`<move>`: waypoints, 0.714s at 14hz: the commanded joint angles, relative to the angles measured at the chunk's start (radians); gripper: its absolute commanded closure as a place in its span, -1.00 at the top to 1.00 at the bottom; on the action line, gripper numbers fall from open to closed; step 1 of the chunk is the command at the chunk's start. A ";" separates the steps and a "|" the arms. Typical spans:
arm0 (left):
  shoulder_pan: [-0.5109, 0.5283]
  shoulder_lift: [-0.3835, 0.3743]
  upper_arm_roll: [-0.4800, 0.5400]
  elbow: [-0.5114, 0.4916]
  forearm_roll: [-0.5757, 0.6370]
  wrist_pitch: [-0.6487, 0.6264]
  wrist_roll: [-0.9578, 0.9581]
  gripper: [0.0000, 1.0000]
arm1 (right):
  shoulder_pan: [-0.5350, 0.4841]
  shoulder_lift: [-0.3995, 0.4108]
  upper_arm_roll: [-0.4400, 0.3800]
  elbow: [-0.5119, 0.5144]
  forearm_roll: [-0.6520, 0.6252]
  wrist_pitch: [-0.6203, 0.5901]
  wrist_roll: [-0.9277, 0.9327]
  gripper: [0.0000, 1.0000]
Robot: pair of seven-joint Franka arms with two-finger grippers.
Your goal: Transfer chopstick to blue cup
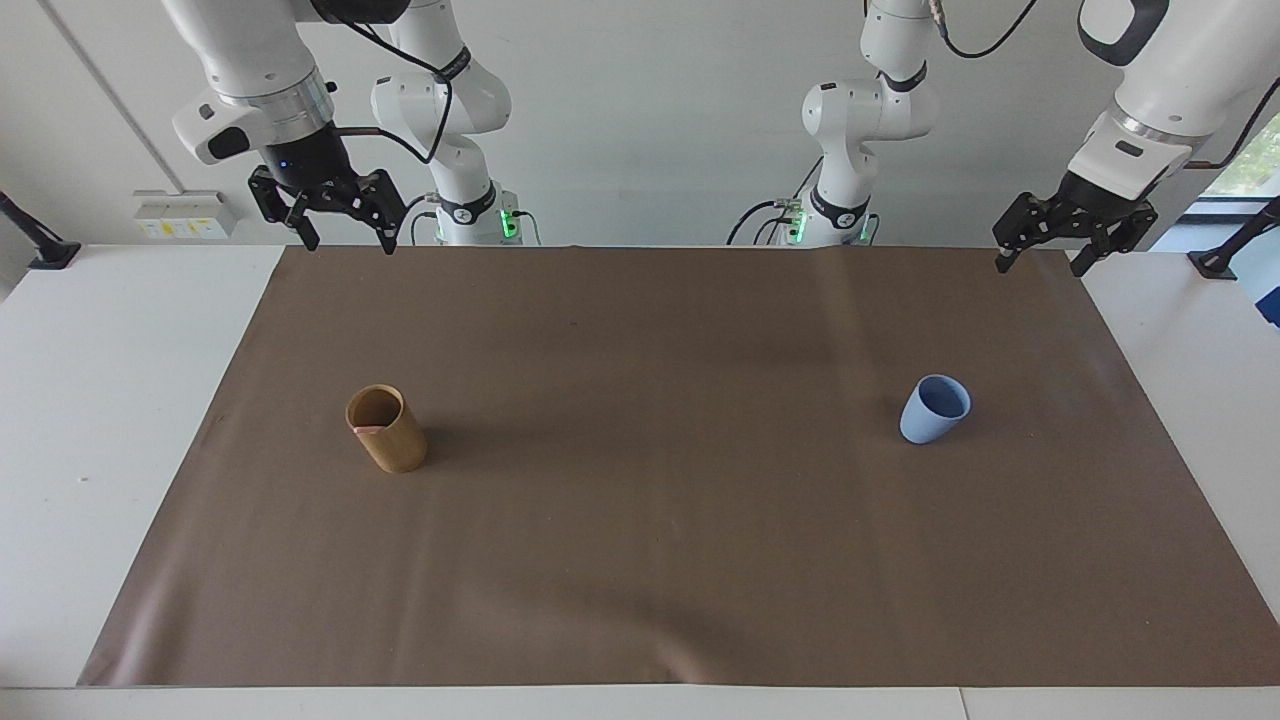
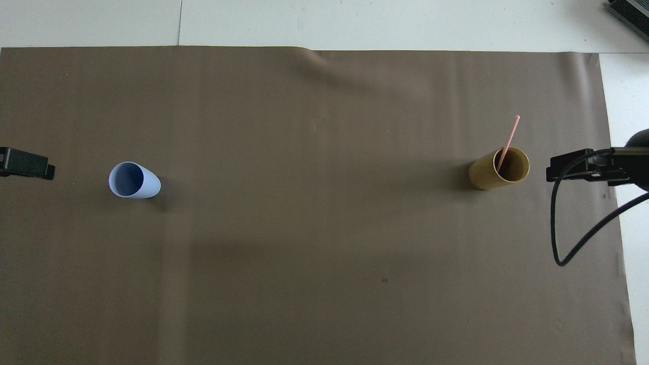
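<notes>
Overhead, we get only slivers of each pincer: the left pincer (image 2: 28, 165) is cut off at the frame edge, and the right pincer (image 2: 583, 166) shows partly, with a black cable (image 2: 568, 238) looping below it. From the facing side, the chopstick (image 1: 366, 428) is mostly hidden, just a pink trace at the rim of the tan cup (image 1: 386, 429); from above it leans out of that cup, tip angled away from the robots. Both pincers hang spread and hold nothing, high over the left and right ends of the brown mat (image 1: 660, 560). The right pincer (image 1: 343, 208) is well apart from the chopstick. The blue cup (image 1: 935, 409) stands upright toward the left arm's end of the bench (image 1: 90, 400), well apart from the left pincer (image 1: 1042, 250).
</notes>
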 commanded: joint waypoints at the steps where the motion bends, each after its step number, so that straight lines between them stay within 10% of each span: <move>1: 0.015 -0.022 -0.009 -0.027 -0.008 0.023 -0.008 1.00 | -0.018 -0.020 0.006 -0.019 0.019 -0.001 -0.024 1.00; 10: 0.017 -0.019 -0.009 -0.027 -0.003 0.034 -0.018 1.00 | -0.018 -0.020 0.006 -0.019 0.019 -0.001 -0.024 1.00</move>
